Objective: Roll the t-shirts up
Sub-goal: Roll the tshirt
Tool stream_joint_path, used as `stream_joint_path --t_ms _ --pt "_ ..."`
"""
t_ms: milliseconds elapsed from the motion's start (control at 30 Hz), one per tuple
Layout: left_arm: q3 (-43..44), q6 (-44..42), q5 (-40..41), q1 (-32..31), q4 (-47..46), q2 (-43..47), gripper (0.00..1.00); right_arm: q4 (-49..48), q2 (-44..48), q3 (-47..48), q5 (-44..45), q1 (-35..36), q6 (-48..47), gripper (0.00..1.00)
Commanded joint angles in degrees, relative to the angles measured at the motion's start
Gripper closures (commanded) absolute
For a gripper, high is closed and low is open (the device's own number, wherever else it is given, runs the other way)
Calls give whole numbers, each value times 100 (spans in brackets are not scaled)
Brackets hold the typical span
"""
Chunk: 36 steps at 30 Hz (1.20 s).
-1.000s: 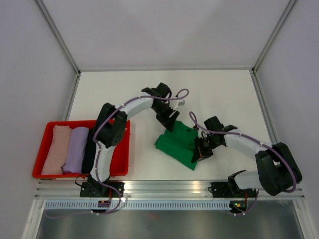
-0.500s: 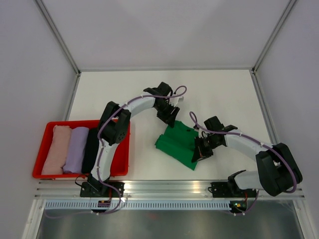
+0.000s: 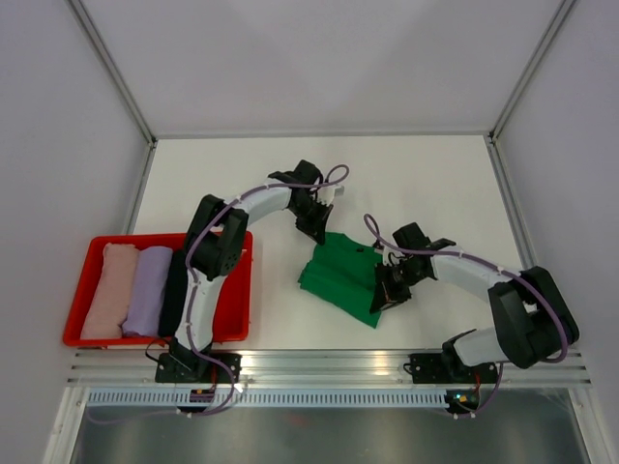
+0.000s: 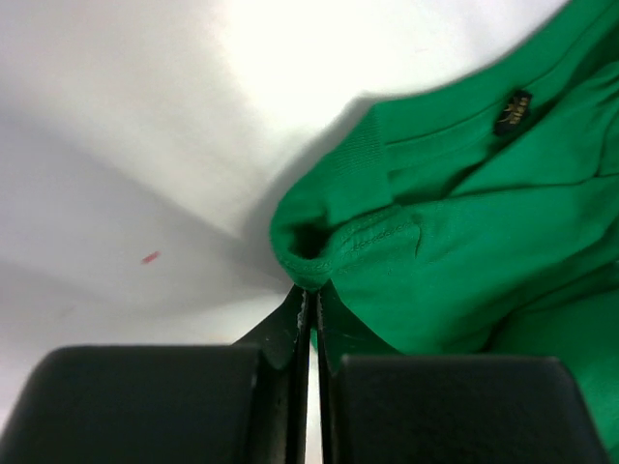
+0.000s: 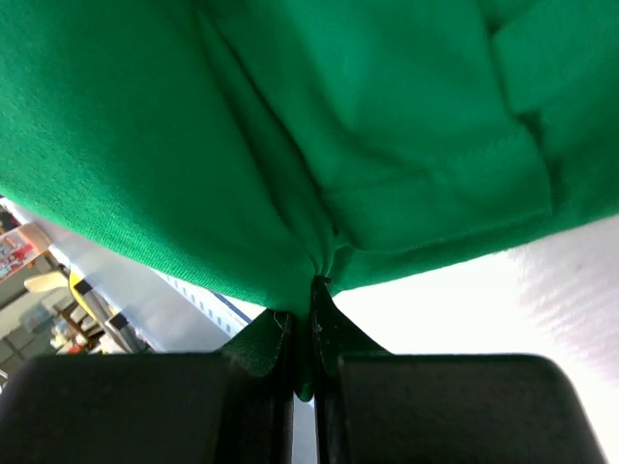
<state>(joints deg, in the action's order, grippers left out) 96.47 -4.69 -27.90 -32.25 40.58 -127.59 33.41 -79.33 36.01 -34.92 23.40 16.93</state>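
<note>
Okay, top view: green shirt [image 3: 346, 275] lies crumpled and partly folded on the bench [image 3: 426, 184], a bit toward 5 o'clock from bench centre. Left pincer [image 3: 317, 230] sits at the shirt's 11 o'clock edge. Right pincer [image 3: 380, 298] sits at its 4 o'clock edge. Both arms reach in from the near edge, with the shirt between the two pincers.

Left wrist view: jaws are together, clamped on a rolled ribbed edge of the green shirt, with a sliver of green showing between the tips. The rest of the shirt bunches toward 3 o'clock. A small dark label [image 4: 513, 109] shows on the cloth at 1 o'clock. A tiny red speck [image 4: 150, 257] sits on the bench at 9 o'clock.

Right wrist view: jaws are together, clamped on a gathered fold of the green shirt. Cloth fans out above the tips and fills most of the view.

Tray [image 3: 235, 309] sits at the bench's 8 o'clock, near the left arm base. It holds three rolled shirts side by side, touching: pink shirt [image 3: 108, 288], lavender shirt [image 3: 147, 290] and black shirt [image 3: 176, 290], the black one partly hidden by the left arm.
</note>
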Motion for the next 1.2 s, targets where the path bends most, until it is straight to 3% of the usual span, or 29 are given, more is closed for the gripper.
stream_joint_path --t_ms 0,400,867,967,1000,1167 --pt "-346 -5 583 455 -146 445 98 -186 -432 546 -138 -19 -259 96" --pt "-1104 -278 962 1010 -463 920 98 859 -1981 1997 -990 -11 -1639 100" --pt "-866 -366 997 1107 -648 806 98 966 -1928 1743 -1184 104 -1860 100" --pt "-866 -462 787 1107 -630 946 68 913 -1946 1795 -1123 112 -1842 100" --pt "-866 -498 717 1107 -630 1094 54 904 -1946 1822 -1114 104 -1851 100" --pt "-648 -647 400 1107 -490 1552 44 852 -1937 1874 -1096 104 -1789 100"
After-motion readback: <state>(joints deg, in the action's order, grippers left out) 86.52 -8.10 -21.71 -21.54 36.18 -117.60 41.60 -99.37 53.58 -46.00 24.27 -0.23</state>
